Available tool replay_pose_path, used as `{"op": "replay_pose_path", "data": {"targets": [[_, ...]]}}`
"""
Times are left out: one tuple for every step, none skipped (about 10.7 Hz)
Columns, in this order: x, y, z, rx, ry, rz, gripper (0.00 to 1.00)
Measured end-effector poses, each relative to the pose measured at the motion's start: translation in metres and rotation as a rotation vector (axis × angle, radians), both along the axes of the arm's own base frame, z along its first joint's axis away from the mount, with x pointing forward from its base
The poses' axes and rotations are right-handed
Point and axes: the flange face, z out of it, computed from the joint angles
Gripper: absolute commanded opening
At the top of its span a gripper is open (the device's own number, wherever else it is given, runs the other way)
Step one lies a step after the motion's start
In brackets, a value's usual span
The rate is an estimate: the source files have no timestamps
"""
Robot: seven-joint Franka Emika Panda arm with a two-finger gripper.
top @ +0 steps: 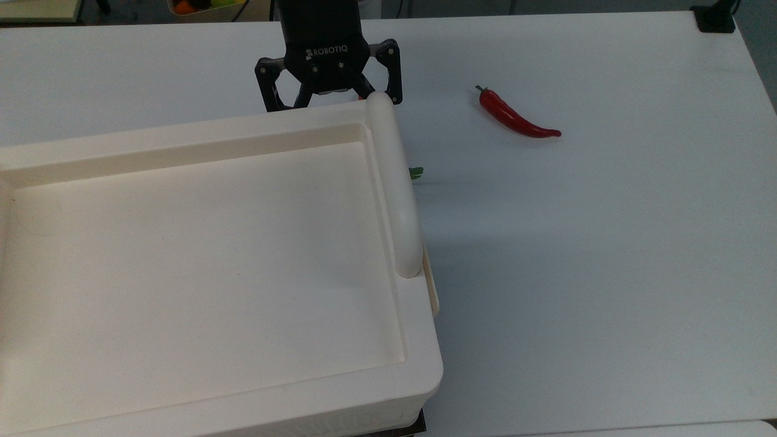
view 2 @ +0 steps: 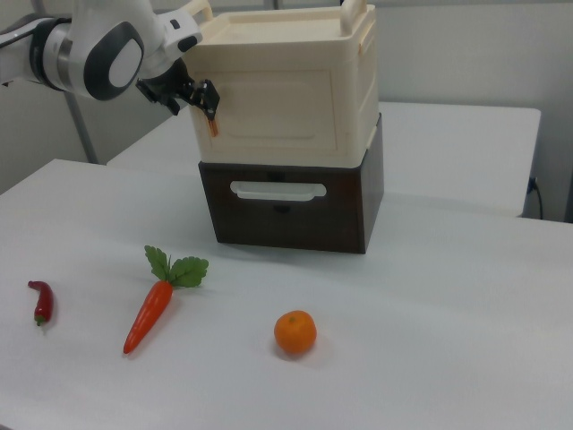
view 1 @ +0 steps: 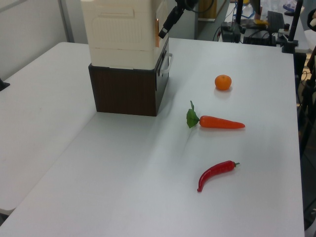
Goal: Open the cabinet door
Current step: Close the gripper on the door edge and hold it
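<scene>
top view puts the gripper [top: 331, 92] at the far edge of the cabinet [top: 243, 130], close to the end of the thick rounded bar [top: 394, 188] that runs along the top view's right side of the recessed top. its black linkage arms stand wide apart, so we read the claw as spread, pinching nothing; the tips drop out of sight behind the cabinet's rim. on the white table [top: 607, 243] a red chili [top: 516, 118] lies well apart, toward the top view's right, and a bit of green leaf [top: 416, 173] peeks out just beside the bar. right view shows the cream cabinet [view 2: 354, 98] standing on a dark brown base [view 2: 295, 219] that carries a pale handle [view 2: 277, 190]. the cabinet door [view 2: 273, 103] is the recessed panel facing us, lying flat against the box, shut. the gripper [view 2: 201, 97] sits at the door's edge on the right view's left, right by a small orange mark [view 2: 213, 125] on that edge. in front of the base we see an orange [view 2: 295, 332], a carrot [view 2: 148, 313] with its leaves toward the cabinet, and the chili [view 2: 40, 301] at the right view's far left. left view has the gripper [view 1: 165, 30] coming down at a slant to the door [view 1: 161, 17], seen nearly edge-on, on the cabinet's side at the left view's right.
</scene>
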Motion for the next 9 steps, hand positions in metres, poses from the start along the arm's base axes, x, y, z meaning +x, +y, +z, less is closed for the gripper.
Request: {"op": "replay_pose_path", "data": {"targets": [[0.002, -0.002, 0.000, -0.008, -0.016, -0.005, 0.63], [0.005, -0.003, -0.002, -0.017, -0.035, -0.008, 0.56], [0.008, -0.003, -0.006, -0.028, -0.042, -0.008, 0.45], [0.010, -0.003, -0.010, -0.032, -0.040, -0.008, 0.32], [0.012, -0.003, -0.011, -0.034, -0.043, -0.008, 0.20], [0.012, -0.003, -0.010, -0.033, -0.048, -0.008, 0.10], [0.013, -0.003, -0.008, -0.034, -0.051, -0.009, 0.09], [0.013, -0.005, -0.007, -0.037, -0.053, -0.012, 0.09], [0.013, -0.005, -0.007, -0.039, -0.054, -0.011, 0.09]]}}
